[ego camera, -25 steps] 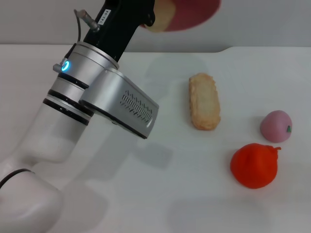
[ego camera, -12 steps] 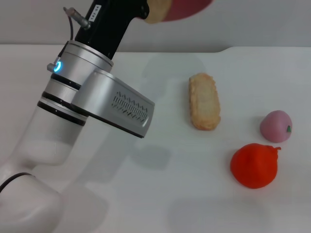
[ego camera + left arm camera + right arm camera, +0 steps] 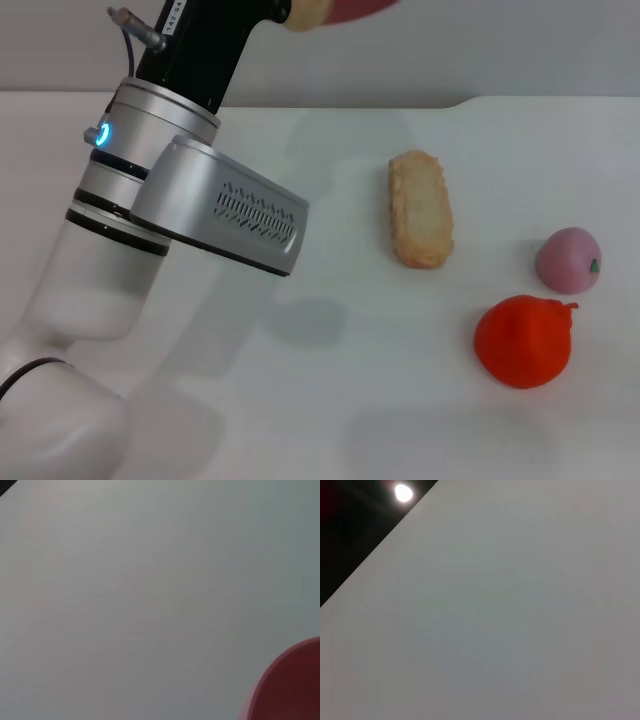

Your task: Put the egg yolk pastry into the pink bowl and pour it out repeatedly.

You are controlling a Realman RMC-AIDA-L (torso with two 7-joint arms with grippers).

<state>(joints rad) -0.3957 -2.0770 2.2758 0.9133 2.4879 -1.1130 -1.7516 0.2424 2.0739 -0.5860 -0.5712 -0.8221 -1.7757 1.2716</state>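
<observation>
My left arm (image 3: 190, 190) reaches up to the top edge of the head view, its gripper end cut off there. It holds the pink bowl (image 3: 358, 7) high above the white table; only the bowl's lower edge shows. The bowl's rim also shows in the left wrist view (image 3: 292, 685). A pale tan patch (image 3: 305, 13) sits beside the bowl at the arm's end; I cannot tell whether it is the egg yolk pastry. No tan ball lies on the table. The right gripper is out of view.
On the white table (image 3: 330, 400) lie a long golden crusty pastry (image 3: 420, 208) at the middle, a pink peach-like ball (image 3: 567, 260) at the right, and an orange-red fruit (image 3: 522, 340) in front of it. The right wrist view shows a pale surface and a dark corner with a bright light at the top left.
My left arm has lifted and swung a little to the left, carrying the pink bowl and the tan patch further out of the top of the head view.
</observation>
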